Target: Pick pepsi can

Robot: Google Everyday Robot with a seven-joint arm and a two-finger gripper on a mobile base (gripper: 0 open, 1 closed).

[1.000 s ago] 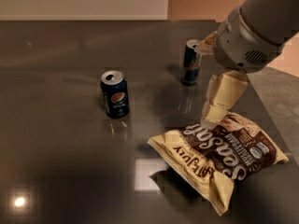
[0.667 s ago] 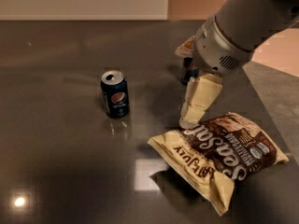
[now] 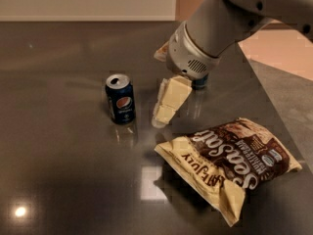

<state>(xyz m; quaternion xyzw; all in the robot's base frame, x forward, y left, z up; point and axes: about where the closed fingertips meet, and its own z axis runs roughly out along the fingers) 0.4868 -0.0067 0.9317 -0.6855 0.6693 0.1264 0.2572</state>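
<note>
Short dark blue Pepsi can with silver top: upright on dark glossy tabletop, left of centre, nothing touching it. Cream two-finger gripper just to its right, angled down, tip well above the surface, clear gap between, no contact. Jaw opening: fully open. Brown-and-cream crinkled snack bag lying flat nearby, front right. Reads as approach step, grasp not made. Next likely needs a shift left to straddle the can body, then close.

Glossy metal pepsi can; matt plastic gripper beside it; polished table
</note>
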